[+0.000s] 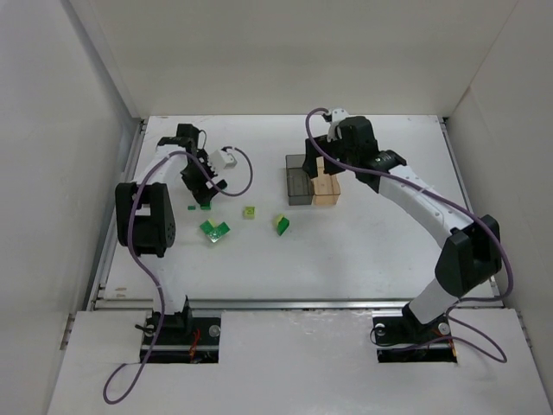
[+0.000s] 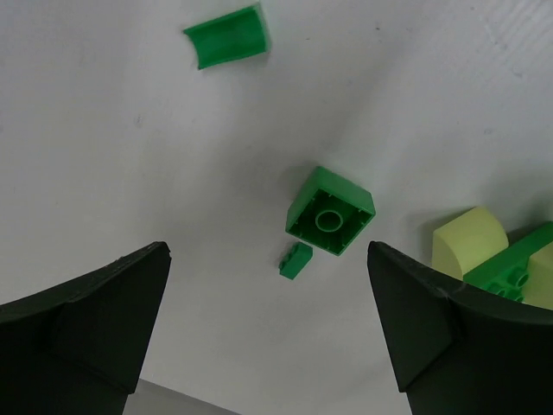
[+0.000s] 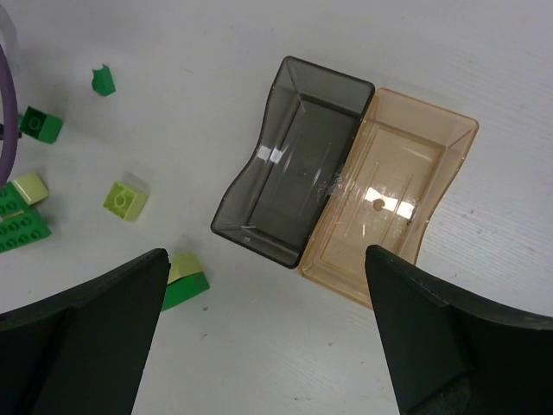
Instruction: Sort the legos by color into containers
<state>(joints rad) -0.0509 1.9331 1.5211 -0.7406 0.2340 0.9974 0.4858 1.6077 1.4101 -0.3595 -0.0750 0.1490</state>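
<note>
Loose legos lie on the white table left of the containers. In the left wrist view my left gripper [image 2: 268, 333] hangs open over bare table, with a tiny dark green brick [image 2: 295, 260] and an upturned dark green square brick [image 2: 331, 210] just ahead of its fingers. A curved dark green piece [image 2: 226, 35] lies farther off, and a pale yellow-green brick [image 2: 469, 242] sits at the right. My right gripper [image 3: 268, 341] is open and holds nothing, high over the smoky grey container [image 3: 248, 183] and the adjoining pale orange container [image 3: 442, 186]. Both boxes look empty.
From above, the bricks are spread from a dark green cluster [image 1: 214, 230] past a yellow-green brick [image 1: 250, 212] to a yellow-and-green piece [image 1: 282, 224]. The containers [image 1: 298, 186] stand mid-table under the right gripper [image 1: 318, 169]. White walls enclose the table on three sides.
</note>
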